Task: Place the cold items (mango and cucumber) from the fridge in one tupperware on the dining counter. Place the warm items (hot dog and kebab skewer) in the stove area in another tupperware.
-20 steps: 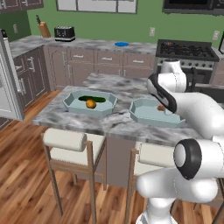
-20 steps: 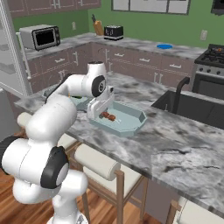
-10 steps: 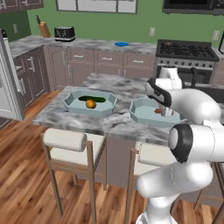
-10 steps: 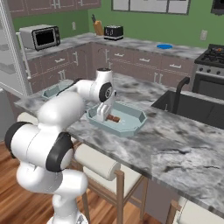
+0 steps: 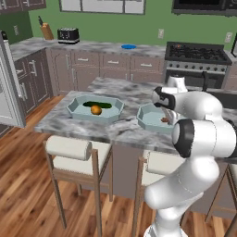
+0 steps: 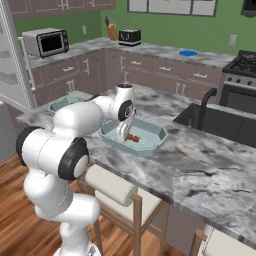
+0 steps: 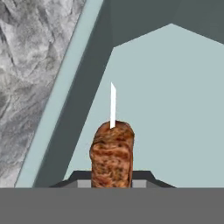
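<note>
- I see my end effector (image 6: 123, 138) low inside a pale blue tupperware (image 6: 150, 145) on the dining tabletop (image 6: 200, 170).
- In the hand view, a brown kebab skewer (image 7: 112, 154) sits right between the two dark tips, with its white stick poking out past the meat.
- The end effector is pressed together and it is pinching the kebab skewer.
- The light blue floor of the tupperware (image 7: 175, 109) is under the skewer, and its sloping wall is just beside it.
- I cannot tell if the skewer is touching the floor of the tray or hanging just over it.
- From the left base view, the skewer (image 5: 165, 120) is a small brown bit in the right tupperware (image 5: 150, 121), close to my white arm.
- From the right base view, the skewer (image 6: 133, 138) lies just beside the end effector, near the middle of the tray.
- The other tupperware (image 5: 77, 109) sits on the same tabletop (image 5: 111, 132), to the left, a little apart from the first one.
- The orange mango (image 5: 96, 109) is in that left tray.
- The dark green cucumber (image 5: 104, 105) is in it too, just behind the mango.
- The black stove (image 5: 196, 53) is at the back wall, well apart from the trays.
- A bright blue plate (image 5: 128, 46) lies on the back counter, left of the stove.
- A toaster (image 5: 68, 35) stands farther left on that counter.
- Pale stools (image 5: 69, 148) stand under the near edge of the dining tabletop.
</note>
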Available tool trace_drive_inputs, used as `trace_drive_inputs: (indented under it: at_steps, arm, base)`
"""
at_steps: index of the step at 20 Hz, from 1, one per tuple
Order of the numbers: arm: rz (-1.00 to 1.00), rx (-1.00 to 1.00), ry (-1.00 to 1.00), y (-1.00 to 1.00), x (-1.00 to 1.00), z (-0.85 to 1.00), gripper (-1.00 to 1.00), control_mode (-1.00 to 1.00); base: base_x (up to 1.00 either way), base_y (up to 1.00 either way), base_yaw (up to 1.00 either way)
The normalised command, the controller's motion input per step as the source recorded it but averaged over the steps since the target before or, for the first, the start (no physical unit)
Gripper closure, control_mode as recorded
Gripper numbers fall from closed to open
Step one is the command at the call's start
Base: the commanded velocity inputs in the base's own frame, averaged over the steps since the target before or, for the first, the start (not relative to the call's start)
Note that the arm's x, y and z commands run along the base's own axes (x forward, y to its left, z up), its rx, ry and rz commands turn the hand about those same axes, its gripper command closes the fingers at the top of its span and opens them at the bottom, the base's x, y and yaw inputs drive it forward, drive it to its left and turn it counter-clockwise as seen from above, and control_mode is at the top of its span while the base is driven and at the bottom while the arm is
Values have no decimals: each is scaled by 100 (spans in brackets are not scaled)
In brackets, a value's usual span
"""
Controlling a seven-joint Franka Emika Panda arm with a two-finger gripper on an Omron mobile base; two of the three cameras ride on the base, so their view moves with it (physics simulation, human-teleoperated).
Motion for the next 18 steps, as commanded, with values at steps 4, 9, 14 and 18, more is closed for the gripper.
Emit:
trace_drive_inputs:
  at_steps: [4,9,14,18]
  arm:
    - [0,0,0,0,9,-24,-100,-100]
    - [0,0,0,0,-3,-6,-100,-100]
    - [0,0,-22,0,-19,11,-100,-100]
    - [0,0,-39,0,-35,57,-100,-100]
  base:
    - [0,0,0]
    - [0,0,0]
    - [0,0,0]
    - [0,0,0]
